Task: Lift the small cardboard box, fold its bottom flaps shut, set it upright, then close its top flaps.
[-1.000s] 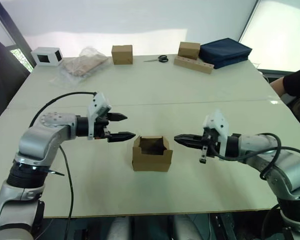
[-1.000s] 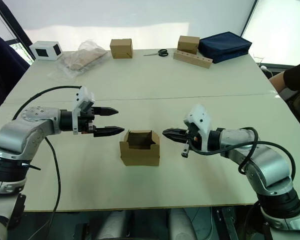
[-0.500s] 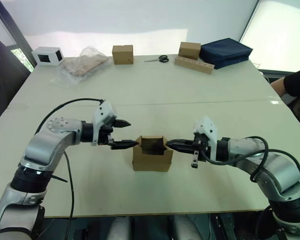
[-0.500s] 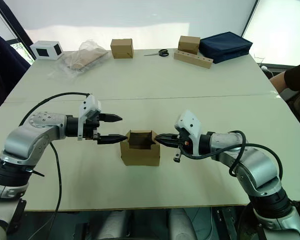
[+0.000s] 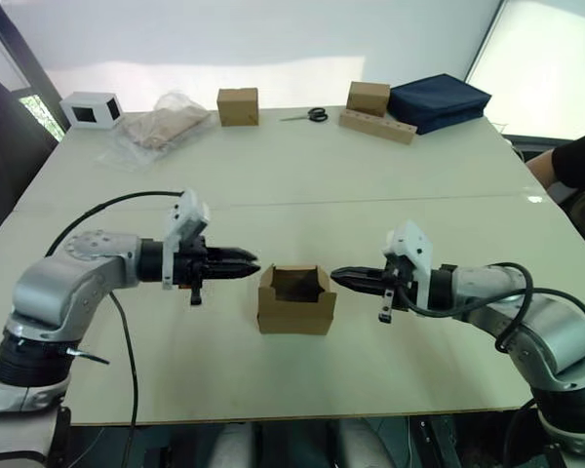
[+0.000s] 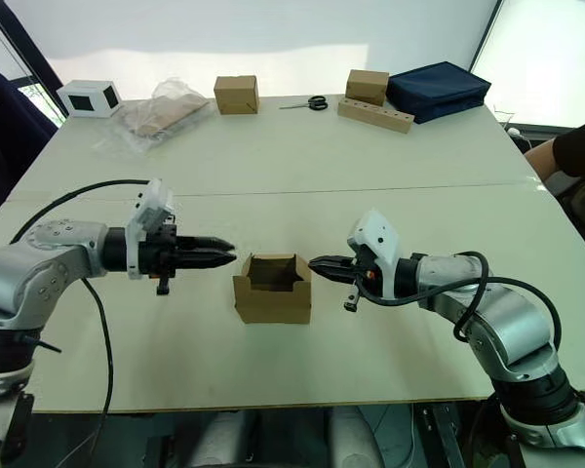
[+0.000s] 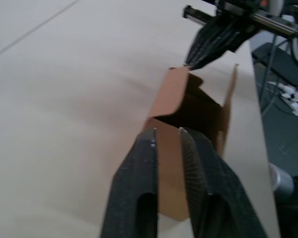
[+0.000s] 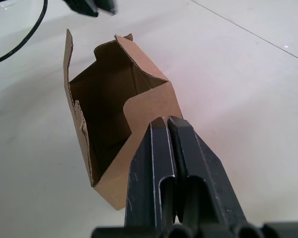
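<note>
Box sat open-topped on the worktop, upright, right between both pincers. Left pincer hung just off the box's left wall, fingers nearly together with a thin gap, grasping nothing. Right pincer sat just off the box's right side, clenched tight and empty.

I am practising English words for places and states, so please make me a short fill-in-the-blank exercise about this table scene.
1. The small cardboard box stands on the table with its top ____.
2. The box stands ____ the left tool and the right tool.
3. The right tool's fingers are pressed ____.
4. At the far edge, the scissors lie beside a long wooden ____ with holes.

Missing words: open; between; together; block
</note>
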Motion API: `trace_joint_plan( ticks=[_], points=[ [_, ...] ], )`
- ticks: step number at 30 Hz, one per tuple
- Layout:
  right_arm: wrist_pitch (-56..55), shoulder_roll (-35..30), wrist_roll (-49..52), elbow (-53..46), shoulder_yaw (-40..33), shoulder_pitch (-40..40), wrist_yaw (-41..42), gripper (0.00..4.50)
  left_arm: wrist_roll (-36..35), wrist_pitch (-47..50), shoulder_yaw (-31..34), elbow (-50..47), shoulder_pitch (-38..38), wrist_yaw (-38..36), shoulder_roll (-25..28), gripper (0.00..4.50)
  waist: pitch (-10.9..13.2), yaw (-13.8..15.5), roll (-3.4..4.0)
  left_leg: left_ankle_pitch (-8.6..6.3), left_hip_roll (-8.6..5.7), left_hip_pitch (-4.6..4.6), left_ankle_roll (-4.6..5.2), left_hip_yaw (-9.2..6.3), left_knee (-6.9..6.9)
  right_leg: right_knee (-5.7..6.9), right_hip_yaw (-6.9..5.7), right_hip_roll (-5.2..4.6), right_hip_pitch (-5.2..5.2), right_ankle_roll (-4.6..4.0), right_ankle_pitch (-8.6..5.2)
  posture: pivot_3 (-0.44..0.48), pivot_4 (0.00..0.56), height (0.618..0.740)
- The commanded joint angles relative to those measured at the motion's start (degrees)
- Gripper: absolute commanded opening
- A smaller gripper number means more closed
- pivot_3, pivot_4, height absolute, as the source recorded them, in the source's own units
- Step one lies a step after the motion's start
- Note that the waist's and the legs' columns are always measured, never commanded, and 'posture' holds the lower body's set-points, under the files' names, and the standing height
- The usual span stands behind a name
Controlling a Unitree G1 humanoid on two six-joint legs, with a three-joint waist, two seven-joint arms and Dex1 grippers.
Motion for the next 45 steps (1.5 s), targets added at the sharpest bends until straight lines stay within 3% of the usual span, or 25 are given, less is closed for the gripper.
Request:
trace_joint_plan(
  ticks=[1, 16, 45],
  points=[
    [-0.2, 0.8, 0.8, -2.9, 0.7, -0.5, -0.2, 0.00, 1.1, -1.3, -1.3, -1.2, 0.6, 0.7, 0.5, 0.78, 0.0, 0.0, 0.00, 0.00, 0.00, 0.00, 0.00, 0.00, 0.00, 0.00, 0.00, 0.00, 0.00, 0.00, 0.00, 0.000, 0.150, 0.740],
    [-0.3, 2.1, -0.4, -2.9, 4.3, -0.8, -1.1, 0.00, 5.4, -5.3, -6.9, -0.7, 1.6, 2.5, -2.3, 0.78, 0.0, 0.1, 0.00, 0.00, 0.00, 0.00, 0.00, 0.01, 0.00, -0.02, 0.00, -0.01, 0.00, 0.00, 0.00, 0.000, 0.150, 0.740],
    [-3.6, 2.5, -5.7, 1.5, 7.2, 0.1, -0.7, 0.00, 8.0, -7.8, -8.0, 0.6, 3.1, 3.5, -2.8, 0.78, 0.0, 0.1, 0.00, 0.00, -0.01, 0.00, 0.00, 0.00, 0.00, -0.02, 0.00, -0.01, 0.01, 0.00, 0.00, 0.000, 0.150, 0.740]
  ],
)
